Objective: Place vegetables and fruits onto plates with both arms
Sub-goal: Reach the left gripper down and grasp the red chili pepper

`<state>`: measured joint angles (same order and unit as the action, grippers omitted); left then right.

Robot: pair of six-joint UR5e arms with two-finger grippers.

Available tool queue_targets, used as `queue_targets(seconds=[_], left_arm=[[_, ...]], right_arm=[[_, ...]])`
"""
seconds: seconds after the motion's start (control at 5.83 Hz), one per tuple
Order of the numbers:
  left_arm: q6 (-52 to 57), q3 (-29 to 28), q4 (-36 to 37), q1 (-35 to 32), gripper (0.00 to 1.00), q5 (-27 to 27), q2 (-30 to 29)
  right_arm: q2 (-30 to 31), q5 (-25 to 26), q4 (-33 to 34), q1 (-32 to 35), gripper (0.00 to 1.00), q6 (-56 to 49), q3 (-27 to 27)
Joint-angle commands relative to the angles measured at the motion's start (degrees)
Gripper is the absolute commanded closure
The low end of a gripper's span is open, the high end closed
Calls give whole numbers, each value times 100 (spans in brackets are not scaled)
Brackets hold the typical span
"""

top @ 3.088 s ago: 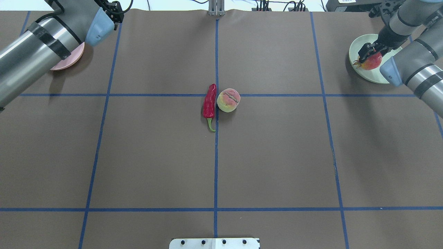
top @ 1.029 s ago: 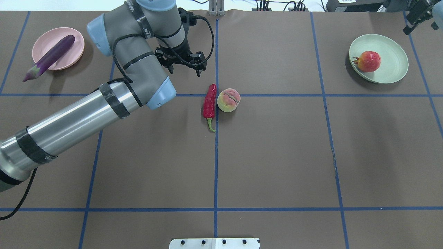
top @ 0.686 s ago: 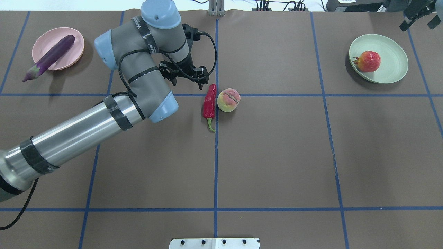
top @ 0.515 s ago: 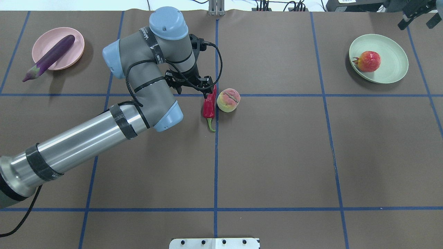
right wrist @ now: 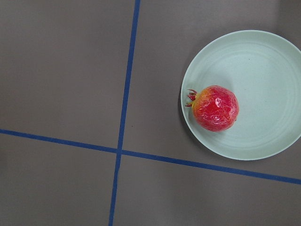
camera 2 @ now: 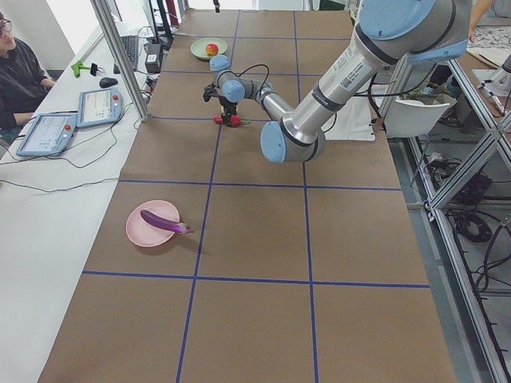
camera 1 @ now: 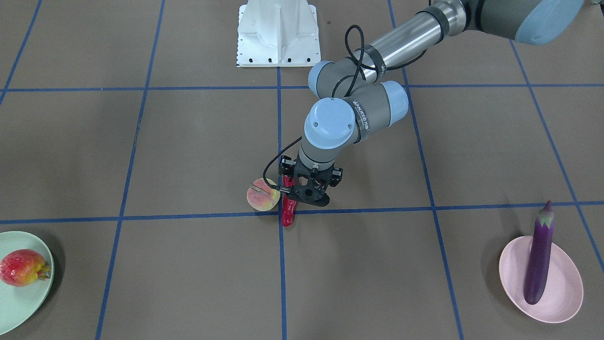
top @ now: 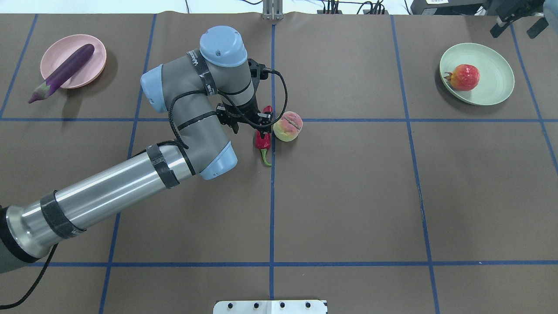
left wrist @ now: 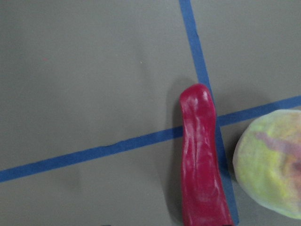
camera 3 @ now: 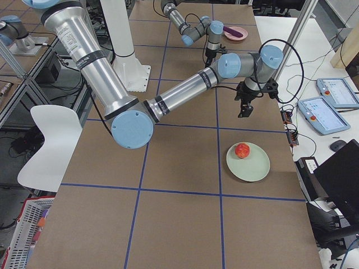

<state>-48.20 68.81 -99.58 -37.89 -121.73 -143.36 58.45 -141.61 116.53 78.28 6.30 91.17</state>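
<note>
The red chili pepper [top: 263, 142] lies at the table's centre, close to the peach [top: 287, 126] on its right. My left gripper [top: 251, 124] is open and hangs right over the chili's upper half; it holds nothing. Its wrist view shows the chili [left wrist: 202, 160] and the peach [left wrist: 273, 165], but no fingers. The purple eggplant [top: 65, 72] lies across the pink plate [top: 56, 48], its calyx end over the rim. The round red-and-yellow fruit [top: 465, 77] sits on the mint green plate [top: 497, 65]. My right gripper [top: 514, 29] is open and empty, behind that plate.
The white base block [camera 1: 277, 33] stands at the robot's side of the table. Blue tape lines cross the brown table cover. Tablets and cables [camera 2: 72, 120] lie on the operators' side bench beyond the table's far edge.
The left arm has swung from the pink plate to the centre and come over the chili. The right gripper has let go of the round fruit and drawn back behind the green plate.
</note>
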Motion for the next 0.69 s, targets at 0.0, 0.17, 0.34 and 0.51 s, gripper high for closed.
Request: queue_targets(seconds=[0.0,0.17,0.34,0.51], left_arm=[[-92,-17,-9,167,20,8,-8],[-101,-17,-9,203,20,9,-25],[-101,-52,-9,221,20,9,-26],[-101,-105,-18,230,20,35,-34]], right_arm=[[0,2,-7,-137,1,335,181],[0,2,-16,-164,1,415,217],[0,2,-16,-182,1,415,217],[0,11,-16,-191,1,415,226]])
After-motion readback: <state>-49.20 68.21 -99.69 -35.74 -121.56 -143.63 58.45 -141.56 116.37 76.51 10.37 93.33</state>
